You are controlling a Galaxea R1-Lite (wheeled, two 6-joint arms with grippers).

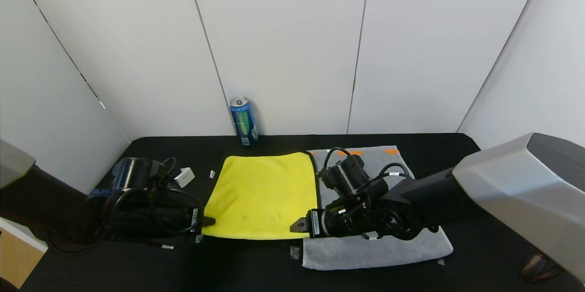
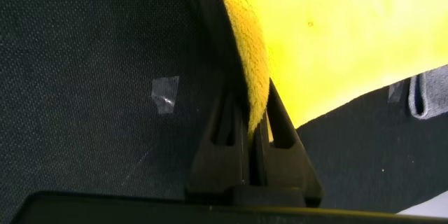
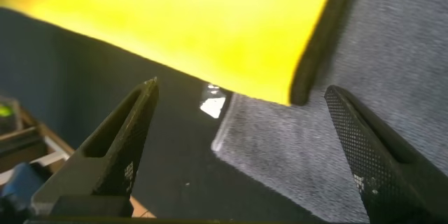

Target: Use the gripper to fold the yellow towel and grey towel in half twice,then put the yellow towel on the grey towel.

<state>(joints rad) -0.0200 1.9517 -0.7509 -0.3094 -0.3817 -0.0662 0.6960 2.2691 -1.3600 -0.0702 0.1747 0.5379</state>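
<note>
1. The yellow towel (image 1: 263, 196) is a bright yellow, soft-piled cloth with thin black edging, lying spread flat and roughly square on the black table (image 1: 457, 146), near its middle.
2. The grey towel (image 1: 374, 251) is light grey terry with orange marks (image 1: 391, 151) along its far short edge. It lies flat just beside the yellow towel on the robot's right, and the yellow towel's right edge rests against or slightly over it.
3. The left gripper (image 1: 209, 221) sits at the yellow towel's near left corner. In the left wrist view its fingers (image 2: 280, 129) are clenched on the towel's edge, with a fold of yellow pile pinched between them.
4. The right gripper (image 1: 298, 226) is at the yellow towel's near right corner, low over the seam between the two towels. Its fingers (image 3: 122, 143) stand wide apart, grasping nothing; the towel's black-edged corner shows between them.
5. The right arm (image 1: 388, 209) covers much of the grey towel's middle, so its surface there is hidden.
6. A blue drink can (image 1: 243, 121) stands upright at the table's far edge, against the white wall; whether it holds anything cannot be told.
7. A small white object (image 1: 183, 177) lies near the left arm; what it is cannot be made out.
8. A dark item (image 1: 539, 267) at the table's near right is cut off by the right arm.
</note>
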